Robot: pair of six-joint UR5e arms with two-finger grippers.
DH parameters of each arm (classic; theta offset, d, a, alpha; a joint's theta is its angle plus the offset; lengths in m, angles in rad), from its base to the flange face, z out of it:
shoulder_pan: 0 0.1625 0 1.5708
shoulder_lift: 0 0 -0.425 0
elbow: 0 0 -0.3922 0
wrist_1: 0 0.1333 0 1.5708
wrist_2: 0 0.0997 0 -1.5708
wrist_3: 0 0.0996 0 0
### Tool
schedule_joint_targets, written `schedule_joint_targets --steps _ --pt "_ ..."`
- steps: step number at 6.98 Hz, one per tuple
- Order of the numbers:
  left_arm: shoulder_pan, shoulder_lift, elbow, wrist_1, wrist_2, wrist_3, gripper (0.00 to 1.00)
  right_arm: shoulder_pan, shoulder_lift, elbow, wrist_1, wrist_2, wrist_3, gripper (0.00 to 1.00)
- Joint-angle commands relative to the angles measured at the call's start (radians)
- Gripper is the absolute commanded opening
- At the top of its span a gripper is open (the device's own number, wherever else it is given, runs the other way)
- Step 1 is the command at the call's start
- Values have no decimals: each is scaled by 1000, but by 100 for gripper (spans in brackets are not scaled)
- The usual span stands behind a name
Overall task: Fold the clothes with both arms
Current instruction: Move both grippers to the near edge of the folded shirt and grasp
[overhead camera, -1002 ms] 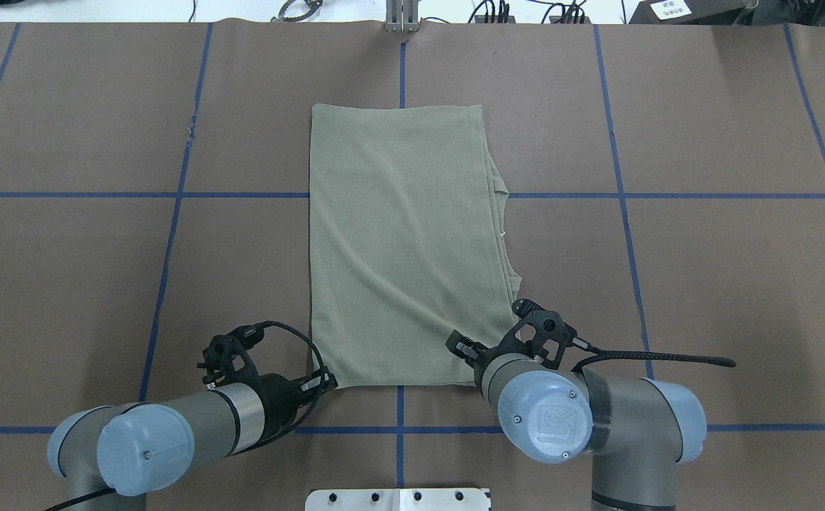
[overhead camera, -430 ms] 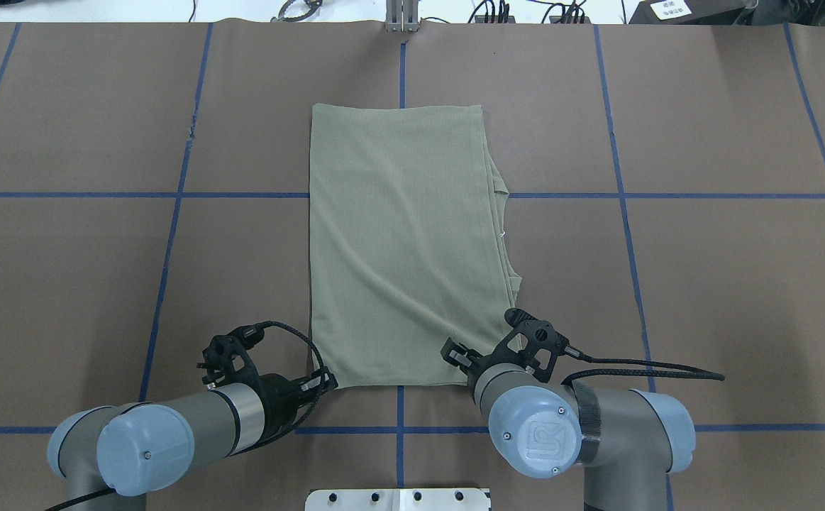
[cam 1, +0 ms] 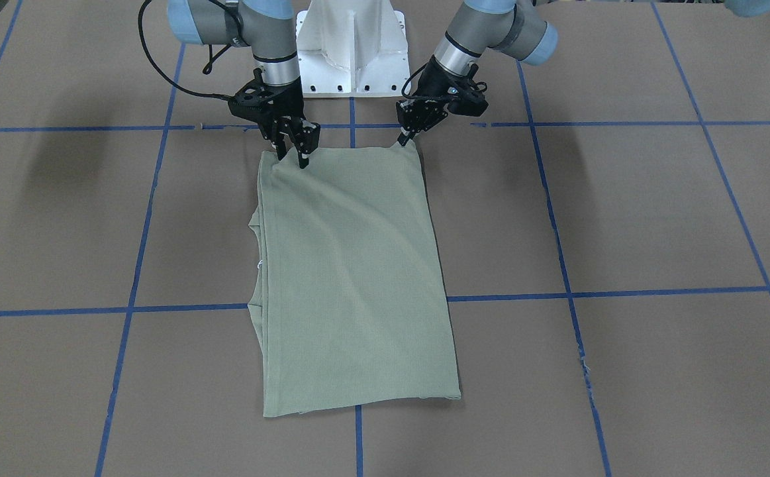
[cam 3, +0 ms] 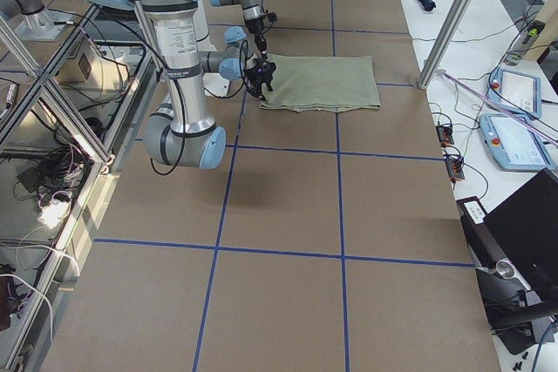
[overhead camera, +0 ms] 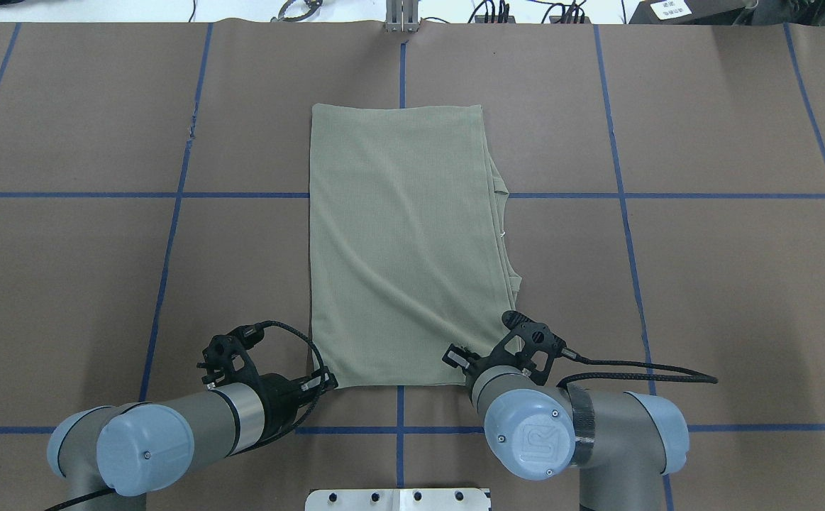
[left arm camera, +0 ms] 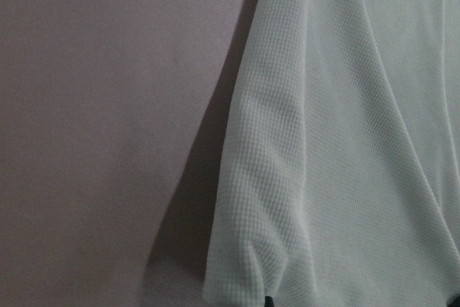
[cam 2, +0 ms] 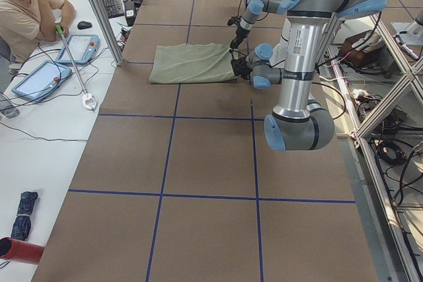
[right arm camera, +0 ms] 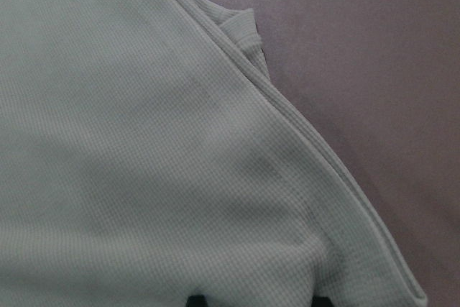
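Observation:
The sage-green shirt (overhead camera: 401, 241) (cam 1: 351, 278) lies folded into a long rectangle on the brown table, sleeve and collar layers peeking out along its right edge. My left gripper (overhead camera: 325, 383) (cam 1: 403, 138) rests at the near-left corner, where the fabric (left arm camera: 345, 141) puckers; its dark fingertips show close together at the bottom of the left wrist view. My right gripper (cam 1: 295, 158) (right arm camera: 256, 301) stands on the near-right corner with its fingers apart and cloth (right arm camera: 144, 141) bulging between them. In the overhead view its wrist (overhead camera: 518, 348) hides the fingers.
The white base pedestal (cam 1: 351, 53) stands between the arms at the near edge. Blue tape lines (overhead camera: 398, 408) cross the table. A person (cam 2: 26, 18) sits at a side table with tablets beyond the far edge, by a metal post (cam 2: 99, 11).
My right arm has lowered slightly, bringing its gripper down onto the shirt's near-right corner. The left arm and the shirt have stayed put.

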Motion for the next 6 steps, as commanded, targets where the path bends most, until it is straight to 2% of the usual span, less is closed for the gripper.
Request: schedule_joint_targets --steps 1,2,5,6 --pt "0 0 0 -2 0 0 0 -1 9 -1 0 0 0 6" --pt "0 0 0 0 0 0 0 -1 9 0 -2 0 -1 0" --pt "0 0 0 -2 0 2 0 6 9 17 -8 2 -9 0" --pt "-4 2 -21 1 -6 17 0 10 8 57 -22 3 -9 0"
